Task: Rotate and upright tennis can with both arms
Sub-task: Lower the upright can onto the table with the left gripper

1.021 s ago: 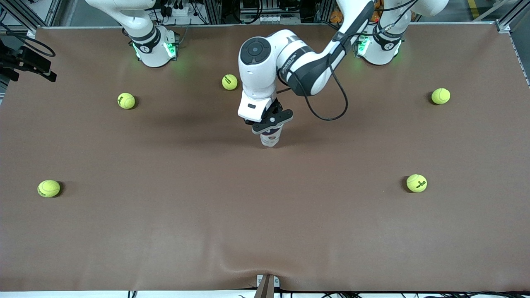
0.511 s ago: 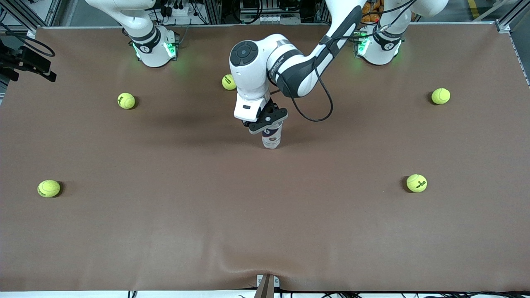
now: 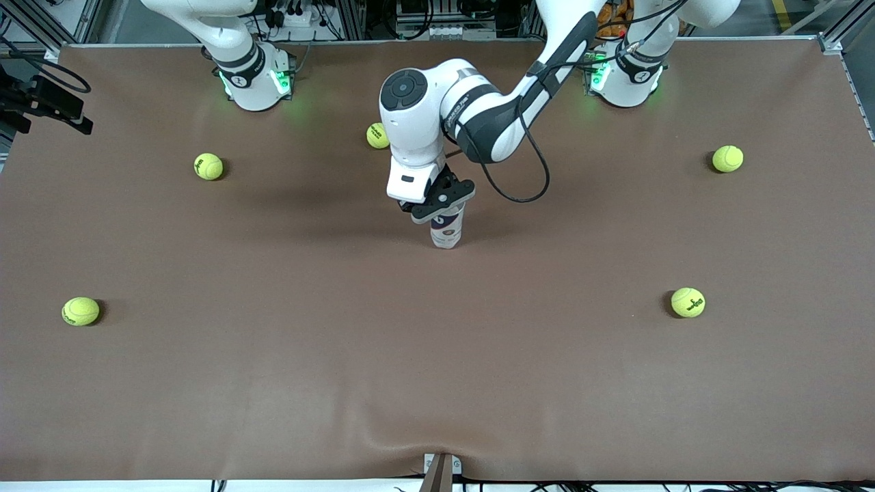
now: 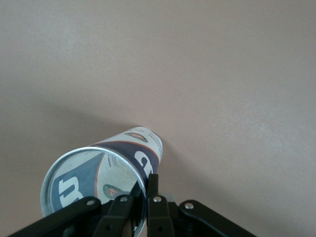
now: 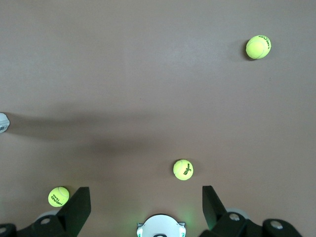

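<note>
The tennis can [image 3: 446, 231] stands about upright at the middle of the brown table, with its white and dark-blue label showing. My left gripper [image 3: 441, 203] is over it and is shut on its top edge. In the left wrist view the can [image 4: 133, 150] shows from above with its silver rim [image 4: 74, 154] open. My left gripper [image 4: 145, 186] pinches the rim wall, one finger inside and one outside. My right gripper [image 5: 143, 207] is open and empty, held high over the right arm's base [image 5: 160, 228]. It shows at the far left edge of the front view.
Several yellow-green tennis balls lie scattered on the table: one [image 3: 379, 135] beside the left arm's wrist, one [image 3: 208, 166] and one [image 3: 81, 311] toward the right arm's end, one [image 3: 727, 158] and one [image 3: 688, 302] toward the left arm's end.
My left arm has shifted a little toward the right arm's end with the can's top in its grip. The can now stands straighter. The balls have not moved.
</note>
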You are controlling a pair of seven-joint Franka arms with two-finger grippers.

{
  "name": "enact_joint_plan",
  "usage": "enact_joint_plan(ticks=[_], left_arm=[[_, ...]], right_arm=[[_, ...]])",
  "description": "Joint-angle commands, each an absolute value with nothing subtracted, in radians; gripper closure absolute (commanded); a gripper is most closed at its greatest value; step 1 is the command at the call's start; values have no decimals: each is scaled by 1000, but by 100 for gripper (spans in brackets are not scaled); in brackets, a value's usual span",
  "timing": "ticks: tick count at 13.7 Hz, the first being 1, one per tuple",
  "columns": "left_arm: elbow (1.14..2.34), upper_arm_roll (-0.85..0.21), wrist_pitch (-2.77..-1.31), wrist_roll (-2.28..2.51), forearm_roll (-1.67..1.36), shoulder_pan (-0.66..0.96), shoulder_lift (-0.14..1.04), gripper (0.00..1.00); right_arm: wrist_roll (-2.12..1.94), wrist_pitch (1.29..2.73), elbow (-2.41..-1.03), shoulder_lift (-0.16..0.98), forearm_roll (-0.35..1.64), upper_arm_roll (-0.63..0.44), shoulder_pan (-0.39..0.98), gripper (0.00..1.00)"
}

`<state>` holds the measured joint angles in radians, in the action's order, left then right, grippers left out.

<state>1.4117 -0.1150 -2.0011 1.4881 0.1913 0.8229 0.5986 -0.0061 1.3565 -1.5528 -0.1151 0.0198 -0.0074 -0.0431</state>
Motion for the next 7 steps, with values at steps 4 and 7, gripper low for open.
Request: enact_joint_plan(ticks=[4,7], left_arm=[[1385,-110,-2010,1516,219,833,620,78],[1385,-110,-2010,1517,216,833,618,71]], right_arm=[[-3,1351,-1565,-138,9,-3,-51,0],[-3,1351,-1565,-138,9,-2,-51,0]])
